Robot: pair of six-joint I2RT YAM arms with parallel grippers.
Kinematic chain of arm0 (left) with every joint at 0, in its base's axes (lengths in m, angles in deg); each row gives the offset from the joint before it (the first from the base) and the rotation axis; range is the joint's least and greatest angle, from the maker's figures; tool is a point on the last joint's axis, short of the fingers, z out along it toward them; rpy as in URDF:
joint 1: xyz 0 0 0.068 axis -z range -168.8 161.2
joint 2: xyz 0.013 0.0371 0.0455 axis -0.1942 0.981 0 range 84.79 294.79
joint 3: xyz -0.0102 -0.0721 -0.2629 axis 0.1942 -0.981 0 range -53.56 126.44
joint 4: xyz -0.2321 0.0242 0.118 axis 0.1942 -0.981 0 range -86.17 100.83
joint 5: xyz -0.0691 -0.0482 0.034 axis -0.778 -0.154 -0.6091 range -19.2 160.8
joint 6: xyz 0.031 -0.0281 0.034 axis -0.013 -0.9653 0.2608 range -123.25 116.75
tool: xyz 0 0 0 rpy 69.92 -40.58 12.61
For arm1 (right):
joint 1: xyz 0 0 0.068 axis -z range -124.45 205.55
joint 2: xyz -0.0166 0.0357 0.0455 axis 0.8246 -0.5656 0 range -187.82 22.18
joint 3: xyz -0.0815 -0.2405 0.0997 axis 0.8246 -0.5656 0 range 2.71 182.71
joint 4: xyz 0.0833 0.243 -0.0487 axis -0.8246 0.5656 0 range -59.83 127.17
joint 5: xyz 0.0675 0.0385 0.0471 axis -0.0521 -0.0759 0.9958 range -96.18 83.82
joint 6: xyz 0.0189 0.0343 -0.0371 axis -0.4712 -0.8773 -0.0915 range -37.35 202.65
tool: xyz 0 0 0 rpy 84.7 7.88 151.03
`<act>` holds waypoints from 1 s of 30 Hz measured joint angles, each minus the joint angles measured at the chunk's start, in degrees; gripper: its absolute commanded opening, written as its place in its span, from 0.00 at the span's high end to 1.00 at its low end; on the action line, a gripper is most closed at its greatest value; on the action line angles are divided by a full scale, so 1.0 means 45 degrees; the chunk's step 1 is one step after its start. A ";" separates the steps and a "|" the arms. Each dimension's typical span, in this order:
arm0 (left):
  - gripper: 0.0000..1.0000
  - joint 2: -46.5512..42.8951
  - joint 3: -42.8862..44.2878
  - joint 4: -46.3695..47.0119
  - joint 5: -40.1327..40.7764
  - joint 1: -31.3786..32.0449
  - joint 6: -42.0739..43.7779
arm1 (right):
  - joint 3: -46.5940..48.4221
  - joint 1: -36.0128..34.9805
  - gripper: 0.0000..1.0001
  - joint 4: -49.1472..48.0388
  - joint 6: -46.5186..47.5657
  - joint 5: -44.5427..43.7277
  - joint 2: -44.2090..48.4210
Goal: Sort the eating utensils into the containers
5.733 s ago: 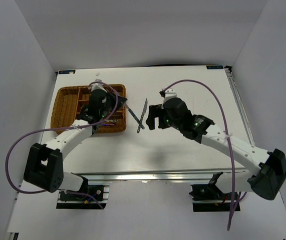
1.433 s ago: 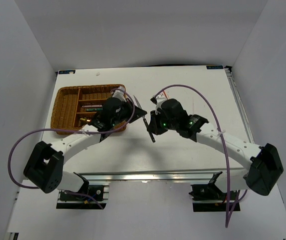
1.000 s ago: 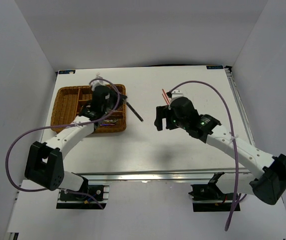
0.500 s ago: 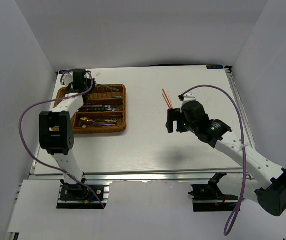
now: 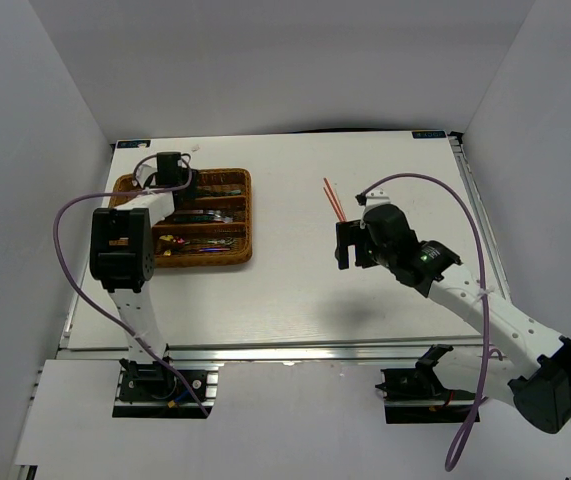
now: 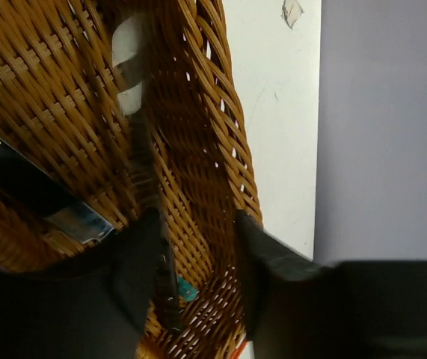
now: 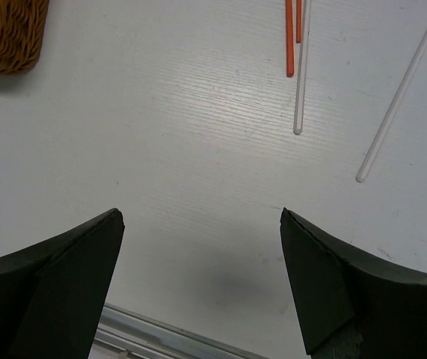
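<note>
The brown wicker tray [image 5: 205, 262] lies at the table's left, with several utensils [image 5: 197, 216] in its long sections. My left gripper [image 5: 170, 170] hangs low over the tray's far-left part. In the left wrist view its jaws [image 6: 198, 221] stand apart; a dark-handled knife [image 6: 142, 164] lies on the weave, against the left finger. Red-orange chopsticks [image 5: 332, 196] lie on the table beyond my right gripper [image 5: 346, 245], which is wide open [image 7: 202, 224] over bare table. The right wrist view shows the chopsticks [image 7: 289, 41] beside two thin white sticks [image 7: 301, 75] [image 7: 400, 93].
The left arm is folded back on itself beside the tray [image 6: 213, 97], close to the left wall. A corner of the tray [image 7: 7, 34] shows at the upper left of the right wrist view. The table's metal front rail [image 7: 161, 329] runs below the right gripper.
The left arm carried the knife from the tray's right side to its far-left part, and its jaws have parted. The right gripper drew back rightward, staying open.
</note>
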 measured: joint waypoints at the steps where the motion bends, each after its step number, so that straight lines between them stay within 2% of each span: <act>1: 0.41 -0.0049 -0.0092 -0.0010 -0.0005 0.0000 -0.0015 | 0.0000 0.0024 0.11 -0.0015 0.0024 0.0005 0.0000; 6: 0.31 -0.0568 -0.0418 0.0126 -0.0063 0.0000 -0.0044 | 0.0000 0.0083 0.10 -0.0044 0.0034 0.0010 -0.0015; 7: 0.17 -0.0724 -0.0461 0.0112 -0.0073 0.0000 -0.0034 | 0.0000 0.0117 0.10 -0.0049 0.0034 0.0029 -0.0029; 9: 0.03 -0.1078 -0.0471 0.0015 -0.0112 0.0000 0.0180 | 0.0000 0.0282 0.11 -0.0097 0.0029 0.0102 -0.0136; 16: 0.02 -0.2691 0.0015 -0.1209 -0.0248 0.0000 0.2001 | 0.0000 0.1574 0.11 -0.0306 0.0034 0.0889 -0.1598; 24: 0.02 -0.5688 -0.0029 -0.3376 -0.0588 0.0194 0.5780 | 0.1171 0.3075 0.16 -0.0466 -0.0015 0.1311 -0.4775; 26: 0.02 -0.6688 -0.0447 -0.3823 -0.0685 0.0379 0.6897 | 0.1681 0.3755 0.21 -0.0432 -0.0034 0.1350 -0.5707; 30: 0.02 -0.9146 -0.2647 -0.4177 -0.1117 0.0855 0.8806 | 0.2385 0.5071 0.27 -0.0398 -0.0053 0.1316 -0.7247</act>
